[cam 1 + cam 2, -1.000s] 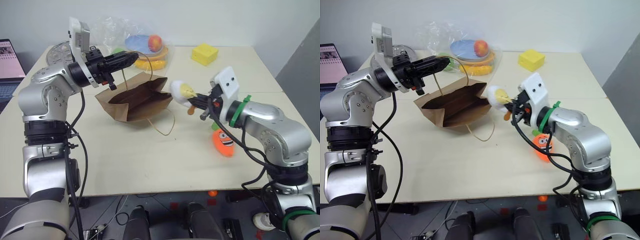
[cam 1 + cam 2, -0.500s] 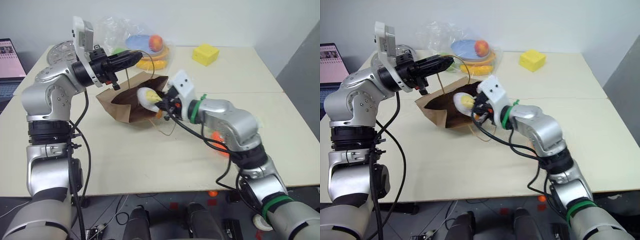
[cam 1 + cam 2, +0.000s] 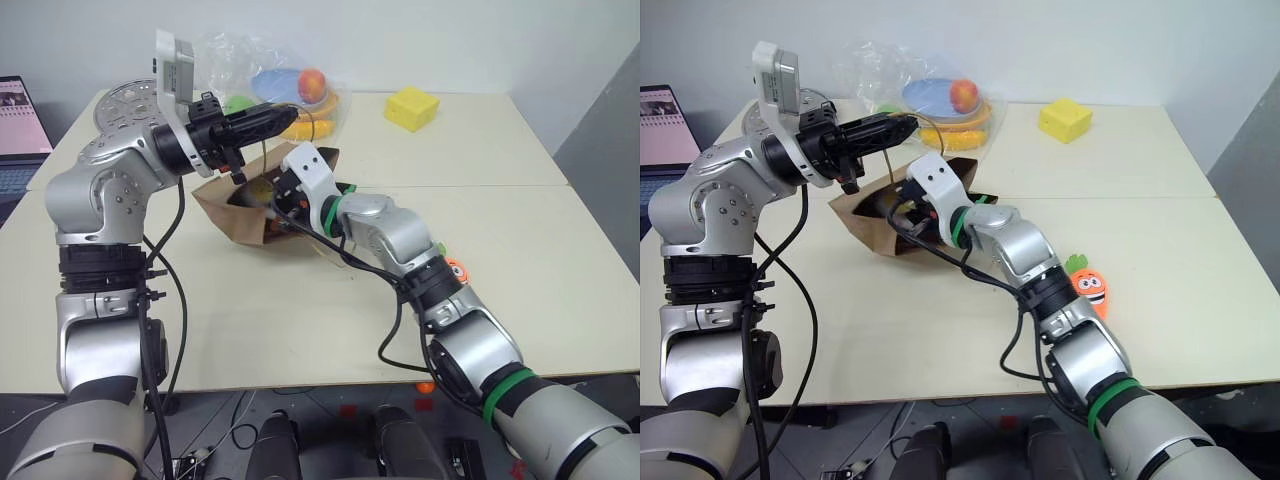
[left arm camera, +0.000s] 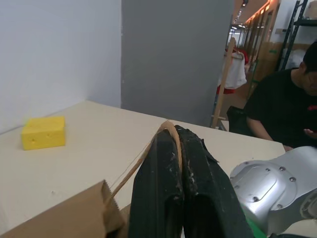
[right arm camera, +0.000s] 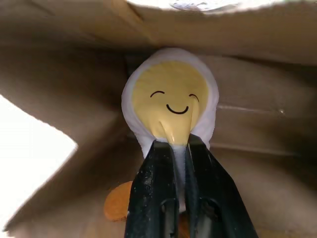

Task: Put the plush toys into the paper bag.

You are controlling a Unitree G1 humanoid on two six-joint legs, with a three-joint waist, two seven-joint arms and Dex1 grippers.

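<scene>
**Brown bag held open, egg toy inside it**

Brown kraft paper makes up the paper bag [image 3: 875, 225], which lies tipped on its side on the cream desk [image 3: 840, 330] with its mouth toward the robot. The left tool [image 3: 262, 120] is pinched tight on one thin tan loop handle [image 4: 166, 130], holding that side of the mouth lifted; the wrist view shows the twisted paper running over the closed black fingers. The right arm reaches across the desk and its tool [image 5: 179, 148] is well inside the bag, clamped on the white egg figure [image 5: 171, 106]. Seen from the right wrist, the toy's yellow smiling face looks back toward the camera, an orange foot shows low beside the fingers, and brown paper walls close in above and on both sides.

The orange carrot toy [image 3: 1089, 285] with its green leaves lies flat on the desk near the robot's right forearm, well apart from the bag and outside it.

Just behind the bag sits a clear plastic bag [image 3: 245, 60] holding a blue plate, yellow pieces and a round red-orange fruit [image 3: 310, 82]; it crowds the far side of the bag's mouth, close behind the left tool. A yellow block [image 3: 410, 107] stands farther back on the right, clear of both arms. A laptop screen [image 3: 20, 115] shows at the far left edge. In the left wrist view a person in a black shirt [image 4: 277, 109] sits beyond the desk.
</scene>
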